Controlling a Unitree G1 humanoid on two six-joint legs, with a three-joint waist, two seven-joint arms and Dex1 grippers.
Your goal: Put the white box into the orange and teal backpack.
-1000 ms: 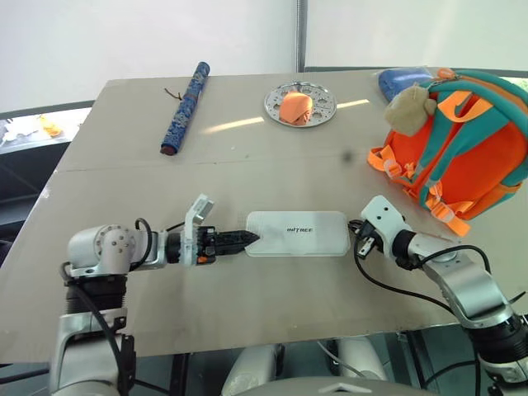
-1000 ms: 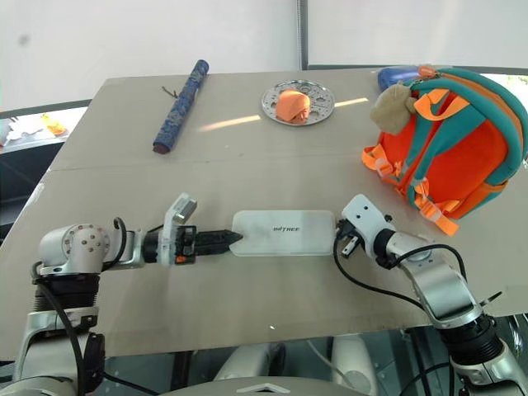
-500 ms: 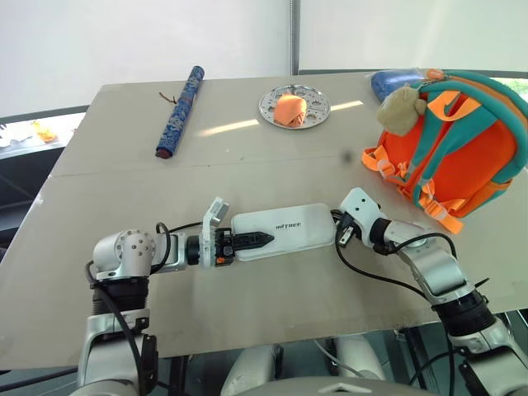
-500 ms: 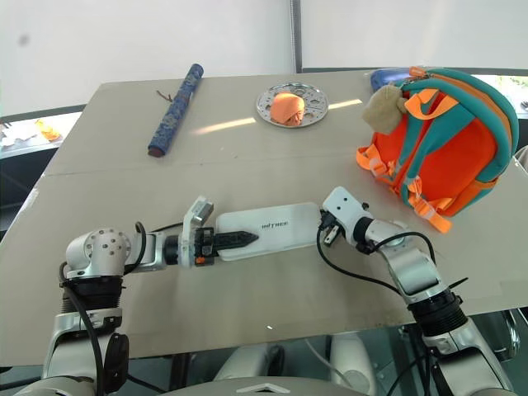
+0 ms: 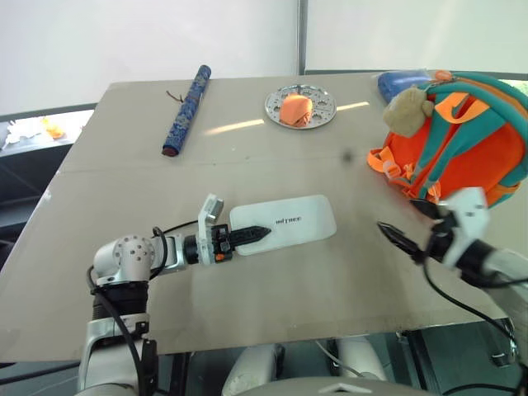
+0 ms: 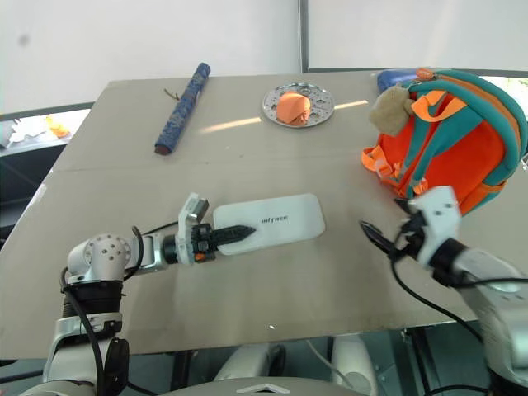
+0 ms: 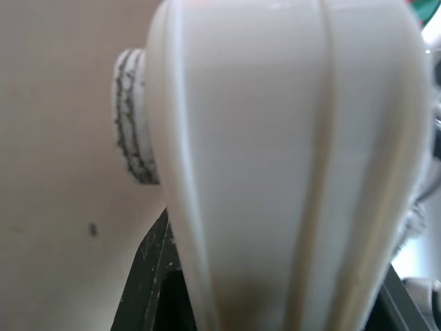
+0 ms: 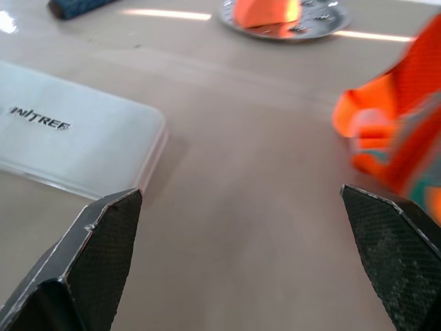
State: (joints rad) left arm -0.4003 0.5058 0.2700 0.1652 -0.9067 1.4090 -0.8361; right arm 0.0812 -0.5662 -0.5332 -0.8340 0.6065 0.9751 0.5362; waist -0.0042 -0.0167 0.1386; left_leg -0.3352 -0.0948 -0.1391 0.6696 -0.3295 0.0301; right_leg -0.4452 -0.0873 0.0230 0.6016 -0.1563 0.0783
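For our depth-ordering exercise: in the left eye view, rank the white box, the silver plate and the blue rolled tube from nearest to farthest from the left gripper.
1. white box: at the left gripper itself.
2. blue rolled tube: far-left of the table.
3. silver plate: far edge, centre.

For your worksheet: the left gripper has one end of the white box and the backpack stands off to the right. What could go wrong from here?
1. The left gripper pinches just one end of the white box, so it may tilt or slip when lifted.
2. The right gripper hangs open beside the orange and teal backpack and might knock it.
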